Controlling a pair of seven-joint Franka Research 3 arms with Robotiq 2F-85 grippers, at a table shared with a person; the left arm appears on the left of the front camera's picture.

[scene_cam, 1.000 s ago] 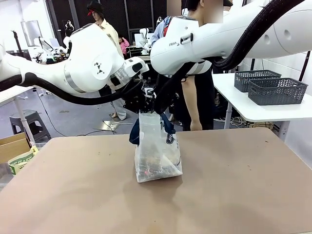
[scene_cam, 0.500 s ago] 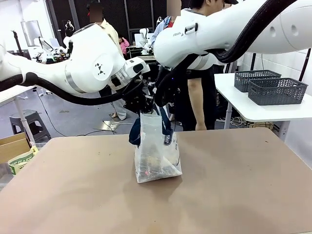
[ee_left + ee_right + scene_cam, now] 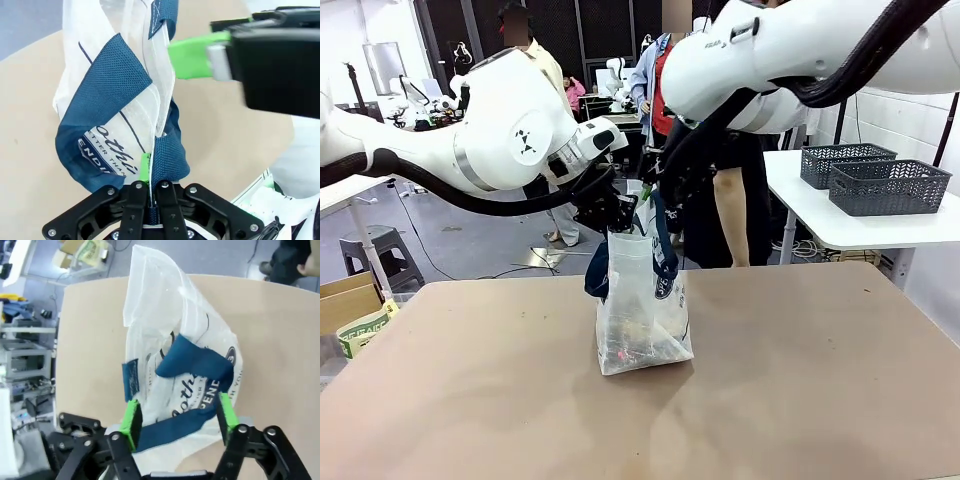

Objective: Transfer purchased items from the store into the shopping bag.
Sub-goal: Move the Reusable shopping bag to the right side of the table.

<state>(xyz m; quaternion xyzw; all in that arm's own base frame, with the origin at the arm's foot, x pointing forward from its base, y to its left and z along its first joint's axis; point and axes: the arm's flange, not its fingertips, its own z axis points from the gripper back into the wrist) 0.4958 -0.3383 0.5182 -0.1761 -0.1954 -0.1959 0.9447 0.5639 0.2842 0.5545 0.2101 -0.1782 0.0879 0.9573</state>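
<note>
- In the front view we look across the table (image 3: 800, 400) from the robot's side, toward a person (image 3: 732, 225) standing beyond it.
- The left wrist view puts us just above the left gripper (image 3: 151, 180), tight against the shopping bag (image 3: 115, 95).
- The right wrist view looks steeply down past the right gripper (image 3: 178, 410), slightly farther off.
- All three share the bag and tabletop.
</note>
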